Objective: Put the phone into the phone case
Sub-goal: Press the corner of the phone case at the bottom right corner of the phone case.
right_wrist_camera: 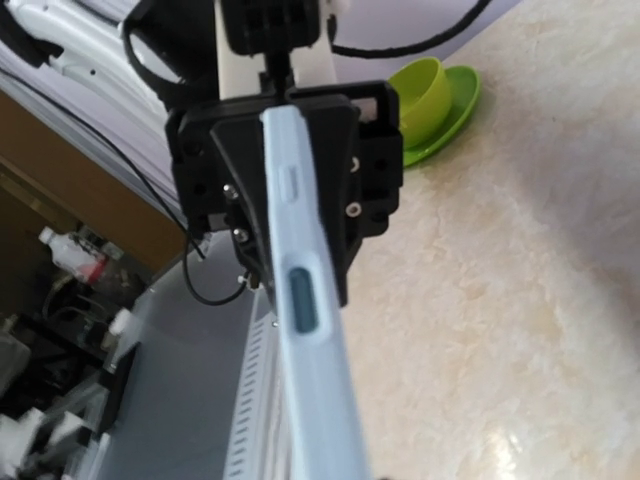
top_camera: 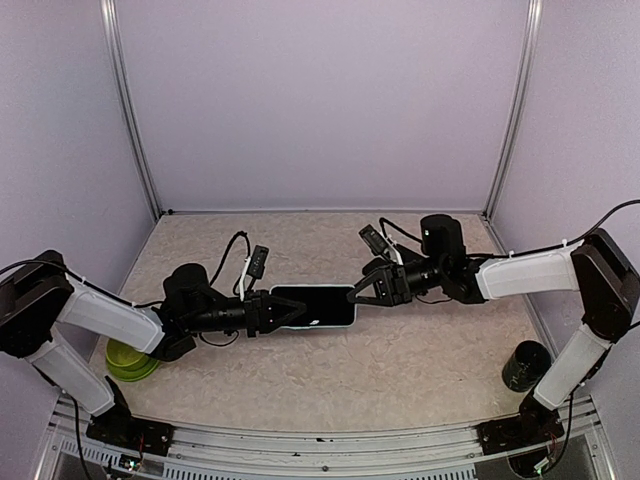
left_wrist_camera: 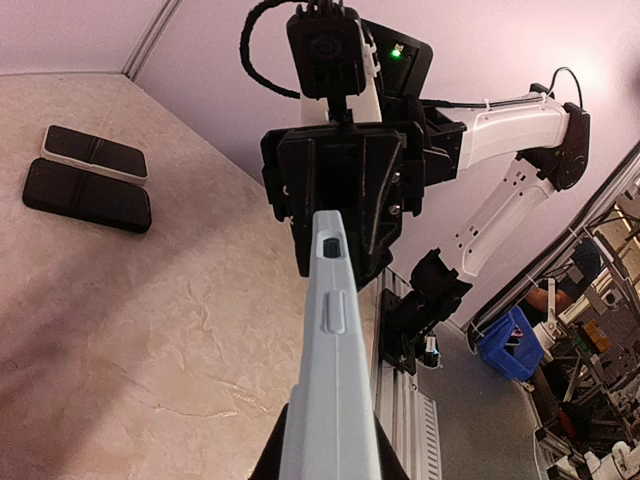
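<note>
Above the table [top_camera: 400, 370], the left gripper [top_camera: 283, 312] clasped one end of the pale-blue phone case [left_wrist_camera: 330, 400]; the right gripper [top_camera: 358, 292] gripped the other; the phone [top_camera: 312, 303] lay dark-face up.

Looking from above, you lose only part of both ends of the phone [top_camera: 313, 306] under the left gripper [top_camera: 290, 310] and the right gripper [top_camera: 358, 295]. Each wrist view cuts off the phone's near end at the bottom edge, and the right one blurs it too. The left arm covers part of the green cup [top_camera: 125, 355].
</note>
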Available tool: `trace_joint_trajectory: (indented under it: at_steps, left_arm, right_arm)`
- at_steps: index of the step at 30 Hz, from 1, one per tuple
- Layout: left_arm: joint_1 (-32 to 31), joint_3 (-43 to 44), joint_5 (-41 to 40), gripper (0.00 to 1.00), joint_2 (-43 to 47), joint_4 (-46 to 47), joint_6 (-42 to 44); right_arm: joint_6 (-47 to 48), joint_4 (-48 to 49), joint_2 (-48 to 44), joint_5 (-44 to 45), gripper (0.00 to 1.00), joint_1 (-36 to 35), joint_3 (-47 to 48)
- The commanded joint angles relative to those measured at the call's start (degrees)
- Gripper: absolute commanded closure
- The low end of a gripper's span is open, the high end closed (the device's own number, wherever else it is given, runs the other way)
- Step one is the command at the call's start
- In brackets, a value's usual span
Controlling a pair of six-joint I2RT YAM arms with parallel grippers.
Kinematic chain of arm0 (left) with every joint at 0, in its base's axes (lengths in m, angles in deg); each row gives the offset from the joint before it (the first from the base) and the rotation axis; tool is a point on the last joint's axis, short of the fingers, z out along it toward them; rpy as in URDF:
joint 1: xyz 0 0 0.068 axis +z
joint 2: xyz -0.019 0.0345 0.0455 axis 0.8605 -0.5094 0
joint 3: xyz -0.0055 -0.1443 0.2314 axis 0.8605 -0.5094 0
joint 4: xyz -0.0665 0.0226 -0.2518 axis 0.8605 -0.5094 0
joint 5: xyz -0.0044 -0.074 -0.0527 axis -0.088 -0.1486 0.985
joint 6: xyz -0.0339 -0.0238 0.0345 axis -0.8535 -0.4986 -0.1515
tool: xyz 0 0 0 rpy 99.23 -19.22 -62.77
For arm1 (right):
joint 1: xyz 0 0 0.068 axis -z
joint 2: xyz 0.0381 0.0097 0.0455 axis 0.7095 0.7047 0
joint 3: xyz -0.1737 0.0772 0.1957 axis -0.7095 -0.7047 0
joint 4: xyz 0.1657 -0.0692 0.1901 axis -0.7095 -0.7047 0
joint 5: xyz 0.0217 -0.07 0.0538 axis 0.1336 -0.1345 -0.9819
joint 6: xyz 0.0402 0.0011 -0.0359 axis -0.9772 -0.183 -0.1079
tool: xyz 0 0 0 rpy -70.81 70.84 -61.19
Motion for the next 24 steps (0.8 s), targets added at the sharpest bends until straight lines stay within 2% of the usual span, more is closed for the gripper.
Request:
trace_joint_trajectory:
  at_steps: [1, 3, 7, 11, 12, 14, 16, 19, 24]
  left_arm:
    - [0.01, 0.79, -0.82, 1.0, -0.2, 3.47, 0.4]
    - [0.01, 0.75, -1.23, 1.0, -0.36, 3.29, 0.31]
    - [0.01, 1.35, -2.99, 1.0, -0.53, 1.47, -0.06]
    - [0.01, 1.84, -3.48, 1.0, -1.24, 1.03, -0.59]
    - [0.03, 1.89, -3.55, 1.0, -1.32, 1.15, -0.77]
    - [0.08, 1.71, -3.65, 1.0, -1.52, 1.98, -1.28]
    - [0.15, 1.31, -3.85, 1.0, -1.53, 3.18, -1.79]
    - [0.46, 0.43, -4.31, 1.0, -1.11, 5.15, -2.64]
    - [1.23, -1.52, -4.93, 1.0, -0.34, 9.02, -4.01]
  right_arm:
    - [-1.31, 2.78, 0.07, -2.1, 0.86, 0.12, 2.12]
    - [-1.57, 2.59, 0.15, -0.8, 0.99, 0.36, 2.12]
    - [0.28, -1.77, -0.15, 4.49, 1.0, 0.95, 3.16]
    - [0.62, -2.84, -0.37, 5.33, 1.0, 1.09, 3.85]
    - [0.37, -2.88, -0.35, 5.16, 0.97, 1.09, 3.94]
    - [-0.17, -2.85, -0.17, 4.63, 0.76, 1.09, 3.96]
    - [-0.56, -2.84, 0.39, 3.84, 0.63, 1.11, 3.91]
    - [-1.11, -2.48, 0.99, 3.34, 0.53, 1.09, 3.43]
    - [-1.97, -0.8, 1.35, 3.2, 0.5, 1.1, 2.14]
